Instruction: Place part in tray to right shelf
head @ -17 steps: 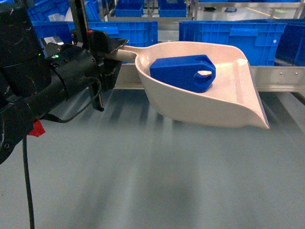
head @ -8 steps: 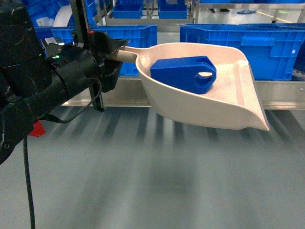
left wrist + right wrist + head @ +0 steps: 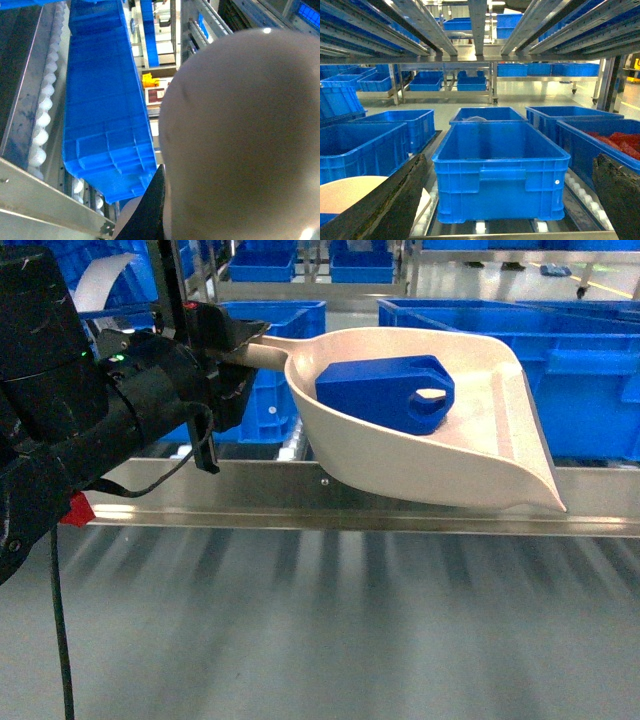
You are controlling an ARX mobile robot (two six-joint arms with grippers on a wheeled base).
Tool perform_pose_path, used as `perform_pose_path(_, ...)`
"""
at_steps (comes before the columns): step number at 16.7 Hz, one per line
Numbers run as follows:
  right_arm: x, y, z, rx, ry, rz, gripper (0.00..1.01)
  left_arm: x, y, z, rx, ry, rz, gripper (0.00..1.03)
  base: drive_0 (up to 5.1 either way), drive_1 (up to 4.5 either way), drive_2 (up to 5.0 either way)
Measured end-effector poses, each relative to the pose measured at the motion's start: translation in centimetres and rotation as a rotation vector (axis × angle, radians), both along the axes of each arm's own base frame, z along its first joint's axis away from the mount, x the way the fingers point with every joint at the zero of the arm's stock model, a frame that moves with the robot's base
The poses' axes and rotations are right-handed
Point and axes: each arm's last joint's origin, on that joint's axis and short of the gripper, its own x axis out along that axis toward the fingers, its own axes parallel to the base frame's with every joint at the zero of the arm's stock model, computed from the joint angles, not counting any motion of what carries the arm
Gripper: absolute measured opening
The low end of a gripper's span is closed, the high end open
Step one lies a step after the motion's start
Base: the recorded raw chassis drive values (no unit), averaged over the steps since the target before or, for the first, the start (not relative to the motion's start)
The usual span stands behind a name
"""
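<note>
The beige tray point(image 3: 450, 455) hangs in the air, held level by its handle point(image 3: 262, 348), and my left gripper point(image 3: 232, 348) is shut on that handle. The blue part point(image 3: 385, 390) lies inside the tray's bowl. The tray's lip hangs over the right shelf's shiny front rail point(image 3: 330, 510). In the left wrist view the tray's underside point(image 3: 240, 140) fills the right half, with one black finger point(image 3: 152, 210) against it. My right gripper point(image 3: 507, 190) is open and holds nothing; it faces a blue crate point(image 3: 500, 165) on the shelf's rollers point(image 3: 480, 227).
Large blue crates point(image 3: 590, 370) stand on the shelf behind the tray, one point(image 3: 270, 340) just behind my left arm. White rollers point(image 3: 42, 120) line the rack beside a crate point(image 3: 105, 110). A crate of red items point(image 3: 620, 142) sits at the right. The tray's edge point(image 3: 345, 192) shows beside the right gripper.
The shelf's front rail and crates have slid down and grown in the head view, so the robot has come closer. The tray, part and left arm hold the same pose.
</note>
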Motion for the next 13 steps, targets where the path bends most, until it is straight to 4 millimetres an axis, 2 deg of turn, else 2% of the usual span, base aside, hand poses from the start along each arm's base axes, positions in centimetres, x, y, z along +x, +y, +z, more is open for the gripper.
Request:
perform_pose_path(4, -0.03, 0.00, 0.05, 0.000, -0.004, 0.000, 0.98, 0.01, 0.01, -0.01, 0.000, 0.001, 0.000, 0.16, 0.1, 4.43, -4.2)
perform_pose_path(13, 0.07, 0.00, -0.07, 0.000, 0.004, 0.000, 0.98, 0.05, 0.05, 0.12, -0.002, -0.006, 0.002, 0.16, 0.0, 0.00, 0.0)
